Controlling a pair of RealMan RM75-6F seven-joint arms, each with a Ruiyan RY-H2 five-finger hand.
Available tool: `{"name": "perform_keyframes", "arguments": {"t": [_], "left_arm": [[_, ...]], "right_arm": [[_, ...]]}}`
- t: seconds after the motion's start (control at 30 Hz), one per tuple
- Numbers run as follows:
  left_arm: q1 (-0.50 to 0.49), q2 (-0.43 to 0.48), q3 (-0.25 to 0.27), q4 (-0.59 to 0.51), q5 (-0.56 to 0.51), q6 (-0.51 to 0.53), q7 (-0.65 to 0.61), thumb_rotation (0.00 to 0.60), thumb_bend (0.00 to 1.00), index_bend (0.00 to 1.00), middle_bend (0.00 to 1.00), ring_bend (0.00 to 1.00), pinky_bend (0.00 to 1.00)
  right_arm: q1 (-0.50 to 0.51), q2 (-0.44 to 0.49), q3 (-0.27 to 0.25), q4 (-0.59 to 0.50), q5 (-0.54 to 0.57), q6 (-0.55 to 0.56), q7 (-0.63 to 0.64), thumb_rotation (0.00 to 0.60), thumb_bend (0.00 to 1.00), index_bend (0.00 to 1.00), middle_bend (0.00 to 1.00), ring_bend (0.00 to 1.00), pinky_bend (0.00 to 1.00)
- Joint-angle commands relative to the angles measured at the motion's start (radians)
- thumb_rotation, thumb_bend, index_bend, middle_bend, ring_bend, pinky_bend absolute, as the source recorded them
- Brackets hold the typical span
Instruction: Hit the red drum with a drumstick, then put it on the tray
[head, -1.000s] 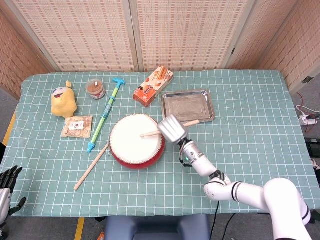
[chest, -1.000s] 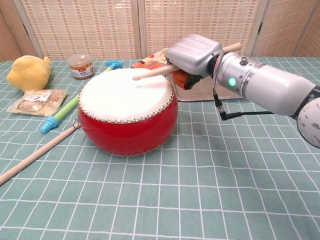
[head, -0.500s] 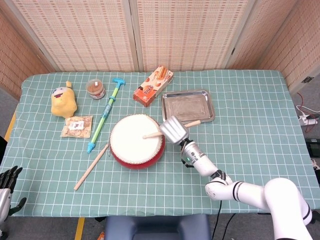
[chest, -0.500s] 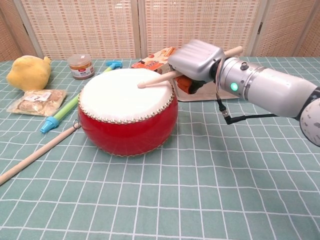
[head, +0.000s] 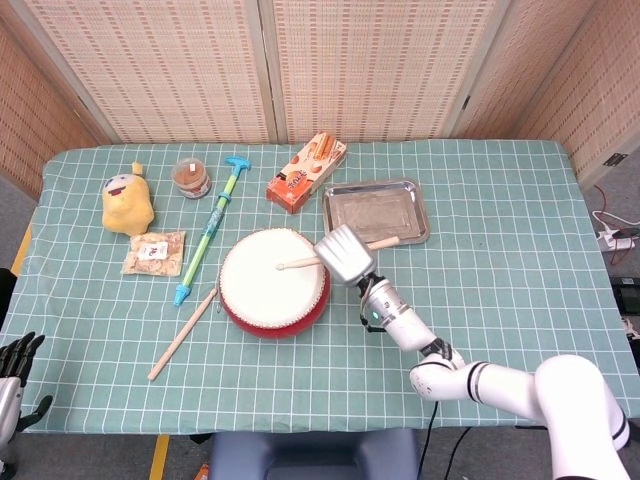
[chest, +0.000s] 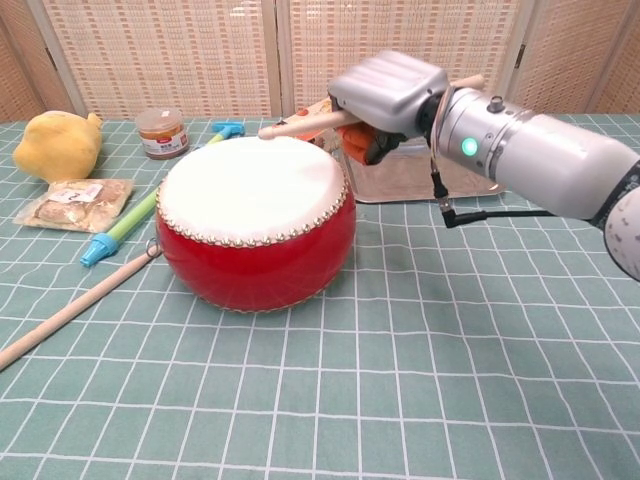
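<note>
Under our right hand (chest: 388, 92) the fingers are mostly hidden by its grey back, so we cannot make out exactly how they wrap; in the chest view only orange pads (chest: 362, 143) peek out below. Our left hand (head: 15, 362) shows only at the bottom-left corner of the head view, cut off by the edge, fingers apart and holding nothing.

Compared with half a second ago, the drumstick (chest: 300, 123) has lifted: its tip was down on the white drumhead and now hangs above the far rim of the red drum (chest: 256, 225), clear of the skin in the chest view. The hand itself sits slightly higher.

Our right hand is closed around the drumstick, whose tip points left of the hand over the drum while the butt end sticks out to the right, over the near edge of the metal tray (head: 376, 210). That tray lies just behind the hand. Left of the drum, well away from the hand, a second drumstick (head: 182, 334) lies on the tablecloth (head: 500, 270).
</note>
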Motion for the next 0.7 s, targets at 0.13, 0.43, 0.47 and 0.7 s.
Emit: {"name": "perform_keyframes", "arguments": {"t": [0.13, 0.43, 0.47, 0.7], "left_arm": [[0.003, 0.001, 0.0, 0.0, -0.004, 0.0, -0.001, 0.6, 0.25, 0.0, 0.0, 0.0, 0.0], [0.002, 0.004, -0.001, -0.006, 0.003, 0.007, 0.003, 0.6, 0.25, 0.0, 0.0, 0.0, 0.0], [0.001, 0.003, -0.001, -0.008, 0.005, 0.007, 0.005, 0.6, 0.25, 0.0, 0.0, 0.0, 0.0], [0.002, 0.012, -0.002, -0.026, 0.005, 0.011, 0.022, 0.6, 0.25, 0.0, 0.0, 0.0, 0.0]], "right_arm": [[0.004, -0.038, -0.024, 0.054, 0.0, -0.021, -0.02, 0.6, 0.54, 0.89, 0.84, 0.98, 1.0], [-0.041, 0.057, 0.04, -0.005, -0.002, 0.055, 0.118, 0.6, 0.54, 0.88, 0.84, 0.96, 1.0], [-0.048, 0.061, 0.039, 0.004, 0.014, 0.043, 0.123, 0.6, 0.54, 0.88, 0.84, 0.96, 1.0], [-0.065, 0.023, 0.042, 0.18, 0.1, -0.067, 0.238, 0.6, 0.54, 0.87, 0.84, 0.89, 1.0]]}}
